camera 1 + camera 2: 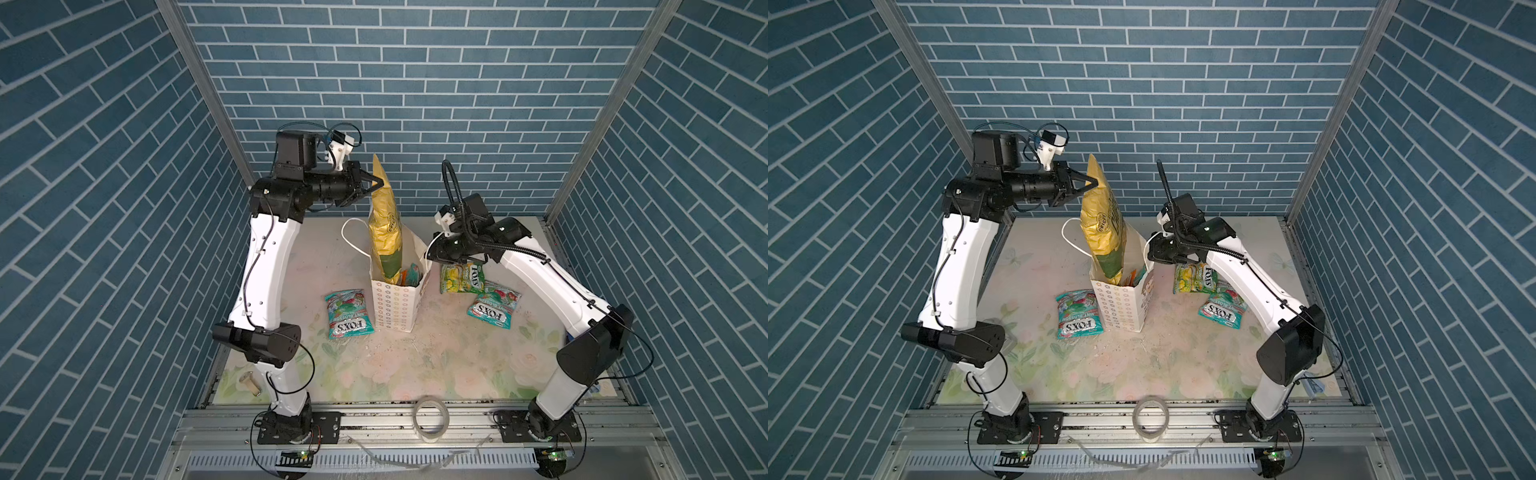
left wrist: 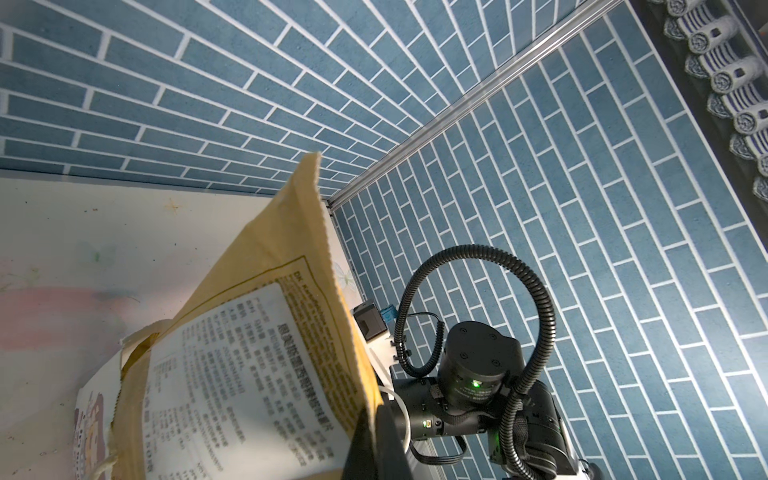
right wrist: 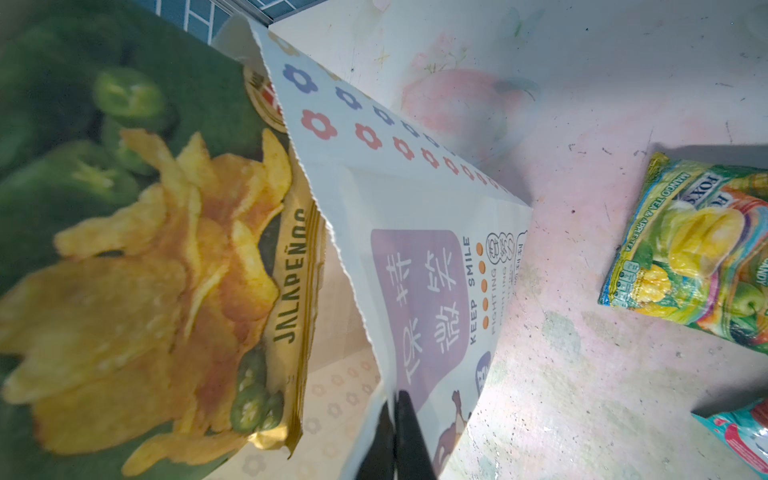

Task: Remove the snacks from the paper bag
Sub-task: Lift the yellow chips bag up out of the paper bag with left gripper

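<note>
Jalapeño chips bag is hanging upright from the left gripper, whose jaws are pinching fully closed on its edge near the top. Its lower end is sitting inside the paper bag. The right gripper is clamping closed on the paper bag's rim at the 3 o'clock side. On the floral table, a teal FOX'S packet is lying at 9 o'clock of the paper bag. A yellow-green FOX'S packet is lying at 3 o'clock, with a second teal FOX'S packet just beside it toward 4 o'clock.
</note>
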Robot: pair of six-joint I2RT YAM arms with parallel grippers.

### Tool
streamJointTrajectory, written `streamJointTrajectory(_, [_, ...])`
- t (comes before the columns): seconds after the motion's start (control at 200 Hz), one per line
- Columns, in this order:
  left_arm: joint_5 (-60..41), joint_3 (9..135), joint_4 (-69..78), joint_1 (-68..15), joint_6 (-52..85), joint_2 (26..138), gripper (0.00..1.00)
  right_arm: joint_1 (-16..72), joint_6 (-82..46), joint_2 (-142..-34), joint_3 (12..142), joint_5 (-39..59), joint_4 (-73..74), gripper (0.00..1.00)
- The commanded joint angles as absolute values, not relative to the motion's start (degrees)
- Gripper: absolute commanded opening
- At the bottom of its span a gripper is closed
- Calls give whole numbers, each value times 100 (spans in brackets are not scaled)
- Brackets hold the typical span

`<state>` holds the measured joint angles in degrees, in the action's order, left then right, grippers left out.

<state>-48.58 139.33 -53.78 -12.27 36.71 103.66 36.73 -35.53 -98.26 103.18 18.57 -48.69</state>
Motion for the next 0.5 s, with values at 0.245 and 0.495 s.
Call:
streamJointTrajectory(0.245, [-5094, 14366, -5083, -1058, 3763, 9889, 0, 3769, -3350, -9820, 10588, 1942, -4792, 0])
streamJointTrajectory(0.495, [-5220, 14380, -5057, -758, 3832, 9485, 0, 3786, -3323, -9839, 10598, 1986, -4791, 0])
